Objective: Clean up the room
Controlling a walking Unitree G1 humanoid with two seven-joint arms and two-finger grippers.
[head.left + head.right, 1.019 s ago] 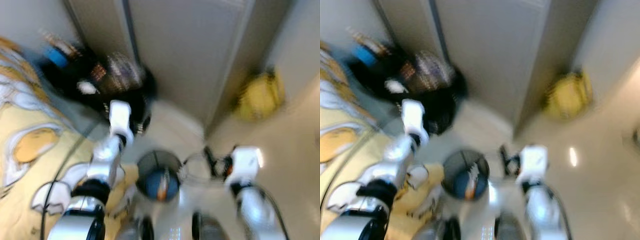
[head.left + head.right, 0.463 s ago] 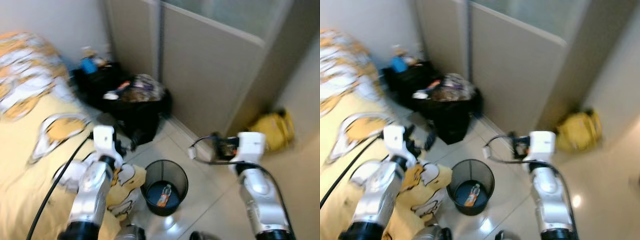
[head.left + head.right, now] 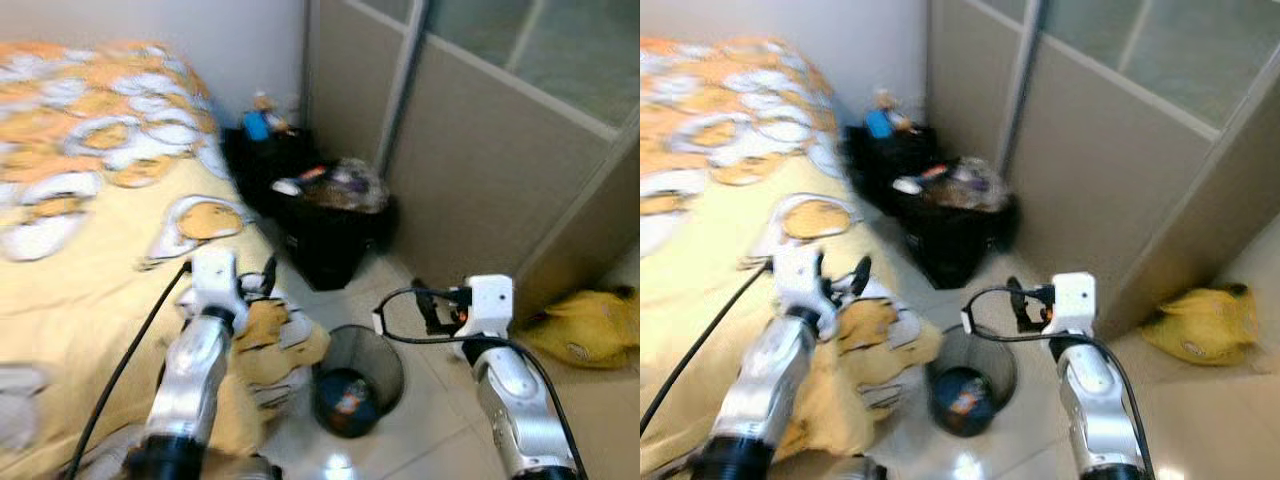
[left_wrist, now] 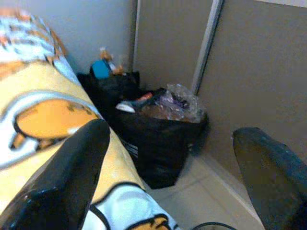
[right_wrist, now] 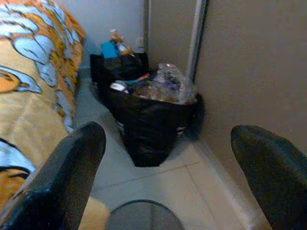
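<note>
A black mesh waste bin (image 3: 358, 372) stands on the tiled floor beside the bed, with a small bottle (image 3: 350, 400) lying in its bottom. Behind it sits a full black rubbish bag (image 3: 335, 225), with clear plastic wrap and litter at its top. My left gripper (image 3: 255, 283) is held open above the bed's hanging blanket corner, left of the bin. On the bin's right side my right gripper (image 3: 425, 305) is open, at about the same height. Both wrist views look between wide-apart fingers toward the bag (image 4: 158, 139) (image 5: 151, 124). Neither gripper holds anything.
The bed (image 3: 90, 220), under a yellow and orange blanket, takes the left side. A second black bag with a blue item (image 3: 258, 127) stands in the corner. Grey partition panels (image 3: 480, 180) run behind. A yellow bag (image 3: 590, 330) lies on the floor at right.
The whole view has swung up and to the left, bringing more of the bed into view and sharpening from blur. Both arms keep their raised pose, and the bin and bags stay put.
</note>
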